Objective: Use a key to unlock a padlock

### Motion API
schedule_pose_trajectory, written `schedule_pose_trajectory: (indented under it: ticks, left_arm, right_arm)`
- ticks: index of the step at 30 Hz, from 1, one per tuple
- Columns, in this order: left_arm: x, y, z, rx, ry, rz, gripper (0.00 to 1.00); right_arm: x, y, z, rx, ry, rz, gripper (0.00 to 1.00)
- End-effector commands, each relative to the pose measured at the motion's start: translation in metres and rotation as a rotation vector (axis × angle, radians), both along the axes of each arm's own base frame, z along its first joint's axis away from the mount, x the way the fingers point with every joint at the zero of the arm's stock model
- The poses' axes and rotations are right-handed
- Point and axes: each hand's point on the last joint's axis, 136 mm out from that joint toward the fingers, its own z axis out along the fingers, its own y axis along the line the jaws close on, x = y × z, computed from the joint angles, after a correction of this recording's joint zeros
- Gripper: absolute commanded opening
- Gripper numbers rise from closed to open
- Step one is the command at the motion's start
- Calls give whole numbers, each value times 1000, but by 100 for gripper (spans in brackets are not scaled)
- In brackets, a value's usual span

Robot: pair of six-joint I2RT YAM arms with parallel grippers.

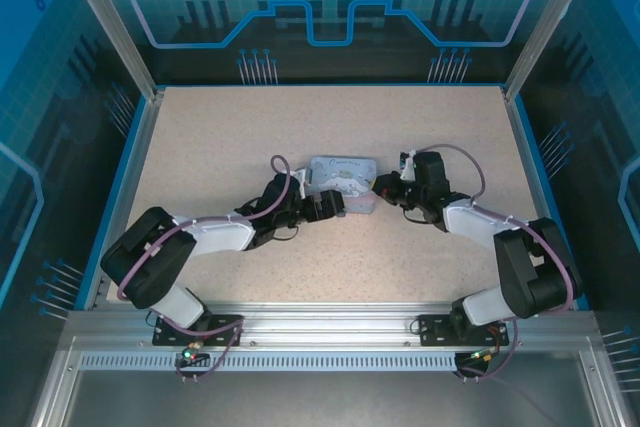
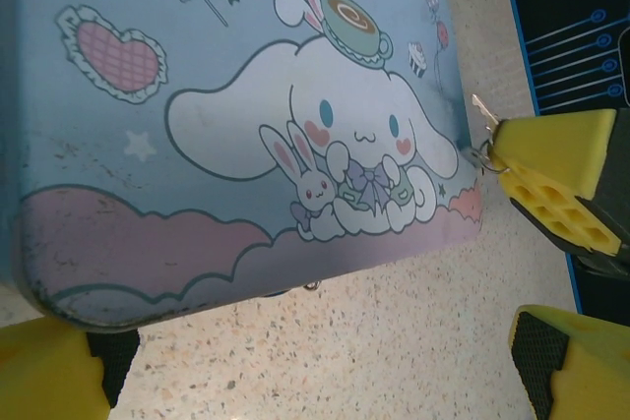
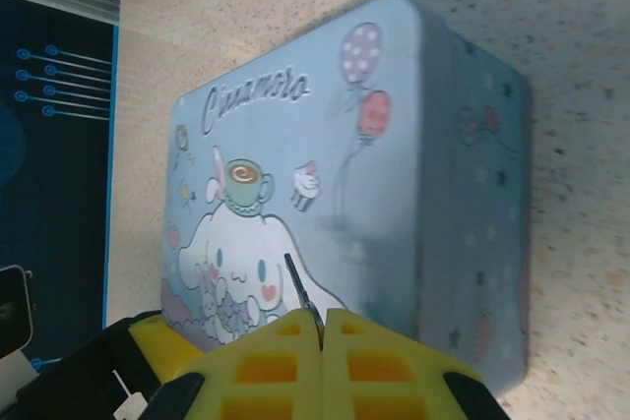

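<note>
Yellow pads [image 2: 49,371] of the left gripper [image 2: 300,351] stood wide apart and held nothing, set low over the speckled table [image 1: 200,147] at the near-left side of the cartoon-printed tin [image 2: 197,204]. The tin lay flat at mid-table between the two arms. A tiny dark bit with a metal glint peeked from under the tin's edge on the side facing that gripper. I took it for the padlock [image 2: 308,287], though it was too small to be sure. To the right, the right gripper [image 3: 322,330] was clamped on the key [image 3: 298,287], whose thin blade stuck out beyond the pads, just beside the tin's right end.

By my reading, the step in hand was bringing the key to the lock, with insertion not yet begun. The next move would call for the free gripper to steady the padlock and expose its keyhole. The key's blade would then need fine alignment with the keyhole.
</note>
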Motion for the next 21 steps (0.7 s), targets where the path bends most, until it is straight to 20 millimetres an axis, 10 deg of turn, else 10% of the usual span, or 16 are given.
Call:
schedule_pose_trajectory:
  ticks: [1,21]
  left_arm:
    - [-3,1,8,-6,-34,-34,99]
    - [-38,-7,-5,-65,34,-143,99]
  right_arm:
    - [8,-5,12,-25,-45,-26,0]
    - [-32,4,25,25,-65,13,0]
